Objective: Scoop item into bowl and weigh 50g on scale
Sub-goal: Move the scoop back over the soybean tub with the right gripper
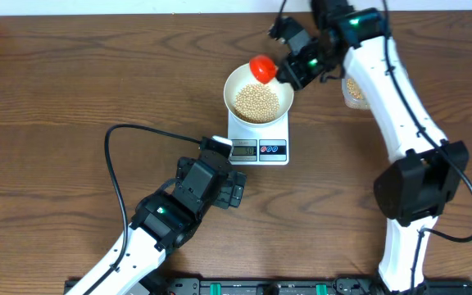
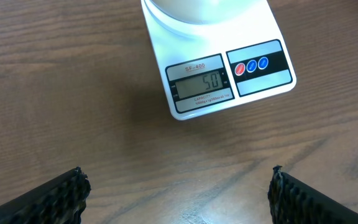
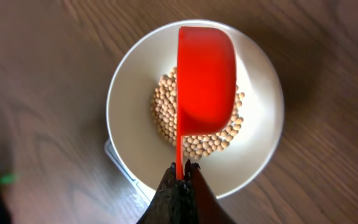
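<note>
Weighing step: beans (image 3: 165, 112) in bowl (image 3: 129, 81) on scale (image 2: 160, 43), display (image 2: 201, 82) reading 50. Right gripper (image 3: 184, 167) grasps scoop (image 3: 207, 74) above scale; left gripper (image 2: 178, 190) released, near scale front. Next: withdraw scoop, adding nothing

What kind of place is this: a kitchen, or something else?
Probably a robotics lab bench, not a kitchen: a left arm and a right arm work at a wooden table, the right gripper holds a red scoop over a bowl of beans on a scale.
</note>
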`<state>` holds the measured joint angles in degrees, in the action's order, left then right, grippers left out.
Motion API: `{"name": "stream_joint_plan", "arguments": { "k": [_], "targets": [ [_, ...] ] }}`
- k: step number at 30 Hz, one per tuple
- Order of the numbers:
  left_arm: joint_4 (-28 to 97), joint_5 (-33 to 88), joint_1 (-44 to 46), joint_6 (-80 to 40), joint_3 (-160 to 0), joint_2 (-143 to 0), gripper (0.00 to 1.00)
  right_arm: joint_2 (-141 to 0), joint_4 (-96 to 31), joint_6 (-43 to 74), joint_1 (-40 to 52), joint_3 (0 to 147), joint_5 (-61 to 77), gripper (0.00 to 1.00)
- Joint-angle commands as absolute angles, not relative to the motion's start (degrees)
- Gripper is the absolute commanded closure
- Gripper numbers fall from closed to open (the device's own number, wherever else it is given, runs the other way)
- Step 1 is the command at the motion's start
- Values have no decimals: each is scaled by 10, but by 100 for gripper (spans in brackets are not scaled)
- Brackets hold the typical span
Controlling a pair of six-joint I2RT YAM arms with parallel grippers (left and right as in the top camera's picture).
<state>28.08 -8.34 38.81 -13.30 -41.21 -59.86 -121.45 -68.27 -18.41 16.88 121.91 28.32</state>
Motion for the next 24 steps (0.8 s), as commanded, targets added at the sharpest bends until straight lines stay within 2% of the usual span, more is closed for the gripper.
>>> {"name": "stream_joint_plan", "arguments": {
  "k": [1, 11, 20, 24],
  "targets": [
    [281, -95, 390, -134, -413, -599, 6, -1180, -684, -176, 121, 1231, 386, 99],
    [281, -95, 390, -134, -413, -599, 6, -1129, -686, -176, -41, 1231, 506, 99],
    [281, -95, 390, -134, -413, -599, 6, -1096, -728, -162, -182, 1231, 500, 99],
    [281, -95, 390, -134, -413, -599, 6, -1098, -764, -105, -204, 1228, 400, 99]
  ]
}}
